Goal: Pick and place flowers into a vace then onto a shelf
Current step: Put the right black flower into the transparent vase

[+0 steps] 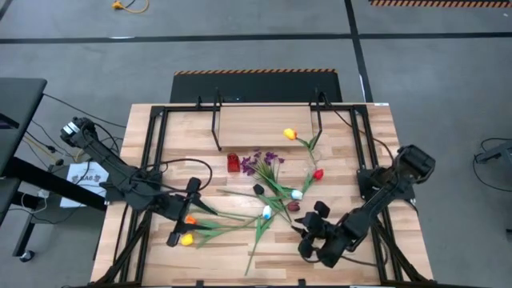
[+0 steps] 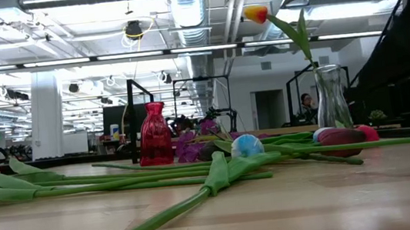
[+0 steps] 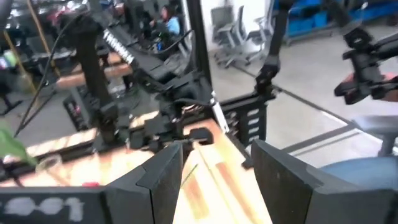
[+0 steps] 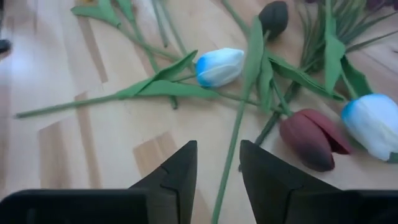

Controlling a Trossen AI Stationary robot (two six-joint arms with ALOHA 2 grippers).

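Two arms over table (image 1: 160, 264). Left gripper (image 1: 182, 214) near left front edge, fingers apart, nothing between; orange and yellow tulips (image 1: 188, 230) just beside it, likely next in reach. Loose flowers (image 1: 268, 196) fanned across table middle, stems crossing; red vase (image 1: 233, 162) upright behind them. Shelf (image 1: 264, 124) at back edge, bare. Glass vase (image 2: 332, 99) right of centre, one yellow tulip (image 1: 290, 134) standing in it. Right gripper (image 4: 216, 167) near right front edge, fingers straddling green stem (image 4: 235, 137), narrow gap, not visibly clamped; maroon tulip (image 4: 311, 138) beside.

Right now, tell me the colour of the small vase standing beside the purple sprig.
Red. The small vase shows best in the low view, standing upright beside the purple sprig.
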